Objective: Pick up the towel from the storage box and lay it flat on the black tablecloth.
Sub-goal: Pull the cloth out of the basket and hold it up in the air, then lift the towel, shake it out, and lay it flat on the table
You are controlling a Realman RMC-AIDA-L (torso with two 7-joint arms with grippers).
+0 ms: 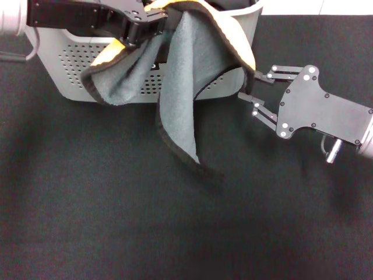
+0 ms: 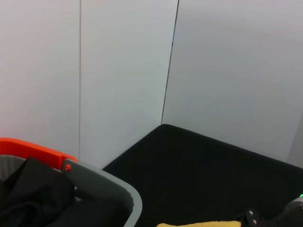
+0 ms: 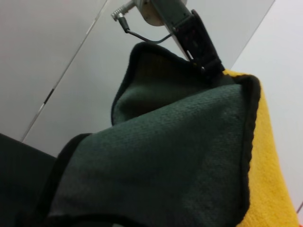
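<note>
The towel (image 1: 180, 87) hangs grey-teal side out, with its yellow reverse showing along the top fold. It drapes down in front of the storage box (image 1: 76, 58), and its lowest corner rests on the black tablecloth (image 1: 116, 204). My left gripper (image 1: 152, 23) is shut on the towel's top edge above the box. My right gripper (image 1: 247, 86) is open at the towel's right border, with the black edge by its upper finger. In the right wrist view the towel (image 3: 180, 156) fills about half the frame, pinched at the top by the left gripper (image 3: 208, 68).
The left wrist view shows the box rim (image 2: 113, 187) with black garments (image 2: 33, 198) inside and an orange part (image 2: 33, 149) behind it. White wall panels stand beyond the tablecloth (image 2: 203, 170).
</note>
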